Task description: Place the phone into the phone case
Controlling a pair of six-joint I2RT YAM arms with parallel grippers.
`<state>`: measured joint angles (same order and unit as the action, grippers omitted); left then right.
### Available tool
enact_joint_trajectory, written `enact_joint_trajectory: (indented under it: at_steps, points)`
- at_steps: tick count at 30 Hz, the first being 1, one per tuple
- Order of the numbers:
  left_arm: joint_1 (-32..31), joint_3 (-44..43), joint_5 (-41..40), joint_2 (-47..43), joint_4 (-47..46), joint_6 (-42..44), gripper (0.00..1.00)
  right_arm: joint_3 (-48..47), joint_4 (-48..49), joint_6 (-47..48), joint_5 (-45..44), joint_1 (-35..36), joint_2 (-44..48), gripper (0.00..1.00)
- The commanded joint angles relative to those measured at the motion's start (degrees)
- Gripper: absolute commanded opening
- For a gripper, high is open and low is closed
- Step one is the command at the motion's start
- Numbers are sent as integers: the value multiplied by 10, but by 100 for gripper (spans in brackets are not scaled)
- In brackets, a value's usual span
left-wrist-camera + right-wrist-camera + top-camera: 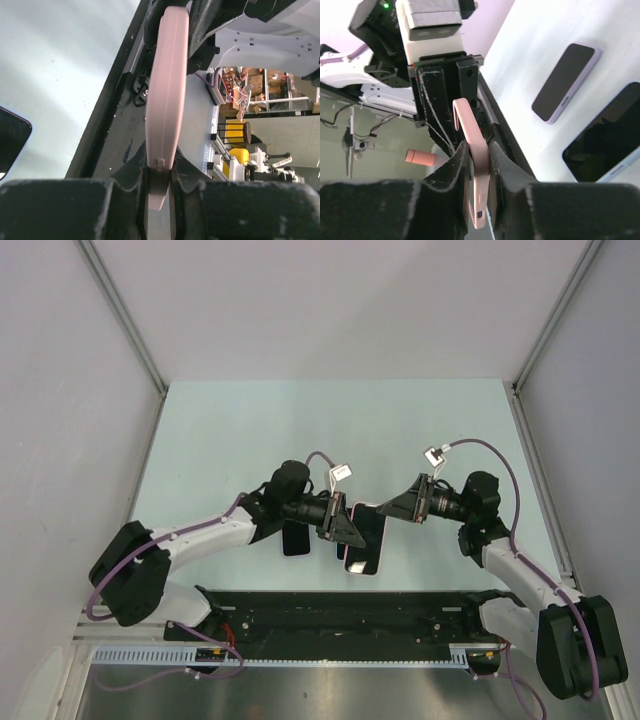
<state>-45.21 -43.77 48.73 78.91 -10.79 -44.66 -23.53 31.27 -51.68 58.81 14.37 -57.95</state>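
Phone case [167, 90] edge-on between left jaws and right jaws, both sets clenched on its opposite ends.

No text, brand or number can be read in any view. The pink phone case [167, 90] shows no lettering, and the white cable tags [341, 472] and background cardboard boxes [252, 76] are too small to read.
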Motion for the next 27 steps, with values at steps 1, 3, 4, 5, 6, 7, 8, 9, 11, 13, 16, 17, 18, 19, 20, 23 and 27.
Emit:
enact_joint_trajectory:
  at_steps: [1, 3, 4, 5, 6, 7, 8, 9, 11, 13, 16, 17, 18, 19, 20, 23, 27]
  points:
    - [-1, -56, -77, 30, 124, 57, 0, -27, 35, 3, -5, 0, 25, 8]
    - [-1, -65, -95, 43, 149, 67, 0, -31, 28, 6, -10, 0, 27, 0]
    - [-1, -69, -101, 49, 160, 67, 0, -34, 27, 8, -11, 0, 26, 0]
    - [-1, -70, -106, 58, 162, 65, 0, -38, 24, 9, -11, 1, 25, 0]
    - [-1, -70, -110, 61, 162, 63, 0, -39, 19, 13, -11, 1, 26, 0]
    - [-1, -72, -113, 64, 165, 63, 0, -41, 15, 16, -13, 1, 26, 0]
    - [-1, -73, -115, 67, 165, 62, 0, -42, 11, 17, -15, 1, 28, 0]
    - [0, -73, -115, 67, 163, 60, 0, -42, 1, 20, -16, 1, 29, 5]
    - [0, -71, -106, 63, 144, 55, 0, -42, -24, 21, -22, -2, 31, 16]
    - [0, -68, -101, 49, 119, 45, 0, -42, -47, 29, -27, -4, 35, 32]
    - [0, -75, -117, 33, 111, 34, 0, -42, -105, 60, -37, -10, 49, 54]
    - [0, -79, -121, 34, 111, 29, 0, -42, -150, 68, -45, -14, 57, 65]
    - [0, -84, -121, 36, 111, 27, 0, -42, -176, 76, -55, -21, 67, 72]
    - [-1, -96, -125, 46, 111, 27, 0, -42, -202, 84, -83, -25, 92, 81]
    - [-1, -101, -131, 49, 111, 27, 0, -41, -251, 97, -99, -30, 106, 91]
    - [-1, -121, -166, 77, 116, 23, 0, -42, -329, 104, -145, -64, 144, 94]
    - [-4, -159, -179, 156, 75, -18, 0, -43, -400, 110, -154, -129, 158, 96]
